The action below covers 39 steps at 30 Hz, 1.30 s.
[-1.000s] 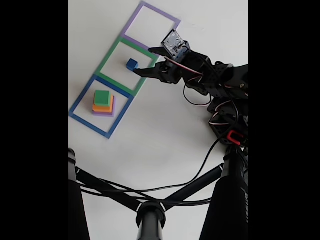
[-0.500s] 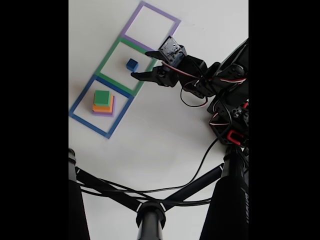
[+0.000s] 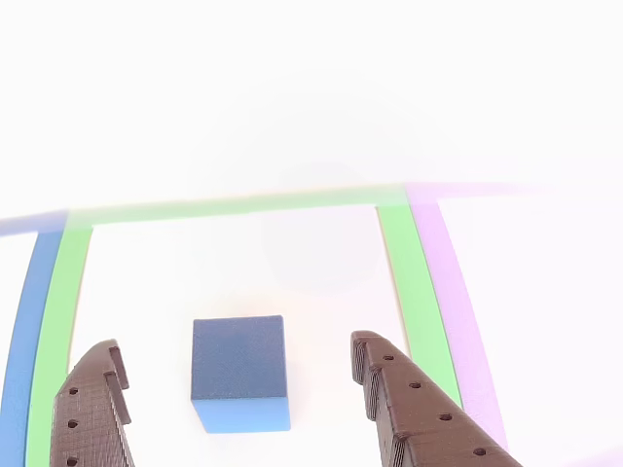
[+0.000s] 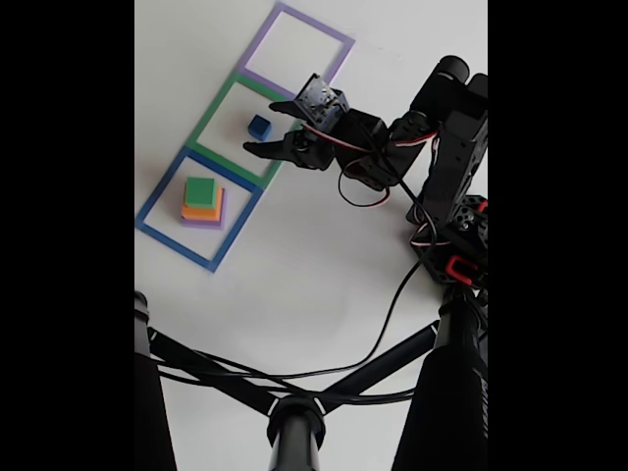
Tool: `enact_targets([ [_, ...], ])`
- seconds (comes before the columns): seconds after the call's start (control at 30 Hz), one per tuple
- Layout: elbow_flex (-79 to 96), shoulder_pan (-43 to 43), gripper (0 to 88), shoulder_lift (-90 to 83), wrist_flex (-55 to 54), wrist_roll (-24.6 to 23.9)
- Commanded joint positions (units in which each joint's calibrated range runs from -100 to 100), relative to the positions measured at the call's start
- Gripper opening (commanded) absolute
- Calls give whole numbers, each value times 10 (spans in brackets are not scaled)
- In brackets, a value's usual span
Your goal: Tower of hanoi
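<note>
While the jaws are standing open, the gripper is reaching around the small blue cube without touching it.

Sitting inside the green square outline on the white desk, the cube is lying between the two dark fingers in the other view, with a gap showing on either side of it. Toward the desk's left edge in the fixed view, a stack is resting inside the blue square outline: a green block on the orange block, on the wider purple slab. Nearer the desk's top edge, the purple square outline is adjoining the green one. Black cables are trailing over the desk below the arm.
</note>
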Motion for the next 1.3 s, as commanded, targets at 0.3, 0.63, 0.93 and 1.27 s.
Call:
enact_targets([
  [0.3,-19,-17,193,13,-17,0],
  [0.63,-20,-28,169,19,-23,0],
  [0.93,-19,-25,144,27,-28,0],
  [1.27,-20,-31,60,27,-30,0],
])
